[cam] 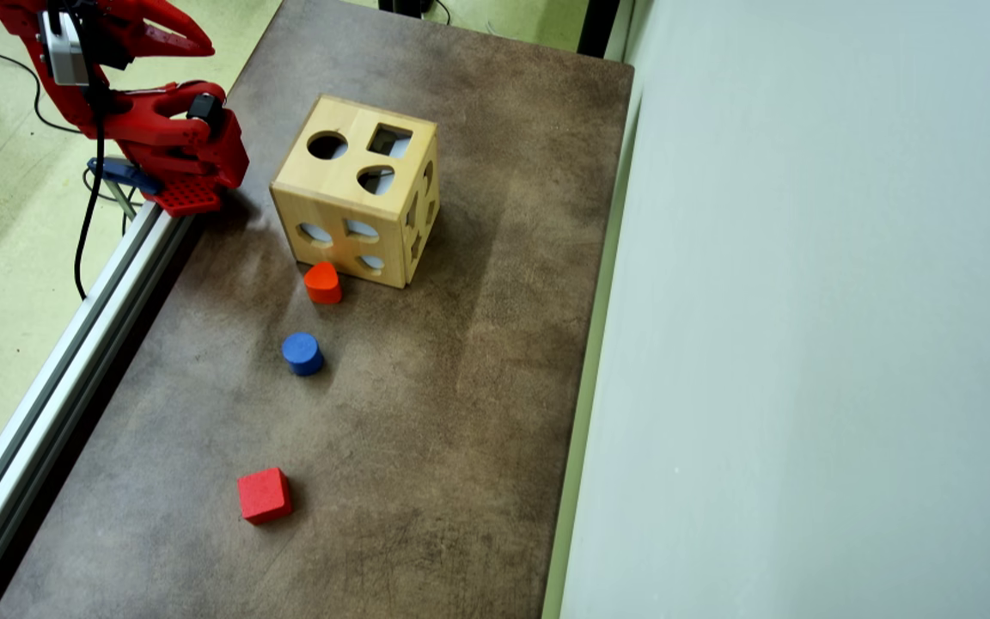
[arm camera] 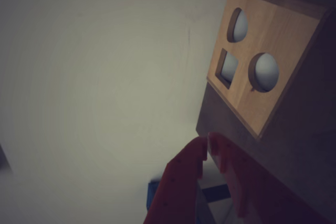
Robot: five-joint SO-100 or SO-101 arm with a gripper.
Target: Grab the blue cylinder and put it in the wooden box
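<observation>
Pincer [arm camera: 208, 142] tips meet in the wrist view, the two red fingers clenched on nothing, pointing up toward the lit face of the wooden box [arm camera: 262, 61]. In the overhead view the red arm [cam: 160, 129] is folded up at about ten o'clock, at the table's edge, and the pincer [cam: 203, 45] reaches toward the right of the picture, well apart from every block.

Taking the rest by size: the brown table [cam: 426, 447] fills the middle of the overhead view, with a pale wall [cam: 804, 344] along its three o'clock side and an aluminium rail [cam: 57, 378] along its nine o'clock side. The wooden box [cam: 349, 176] stands near the table's twelve o'clock end, its top showing a round, a square and a heart cut-out.

At the box's six o'clock, just beside its lower face, sits the orange-red heart block [cam: 322, 283]. The blue cylinder [cam: 302, 353] stands upright at the heart block's six o'clock, near the table's middle, untouched and outside the box. Further toward seven o'clock lies the red cube [cam: 264, 495], well apart from the others.
</observation>
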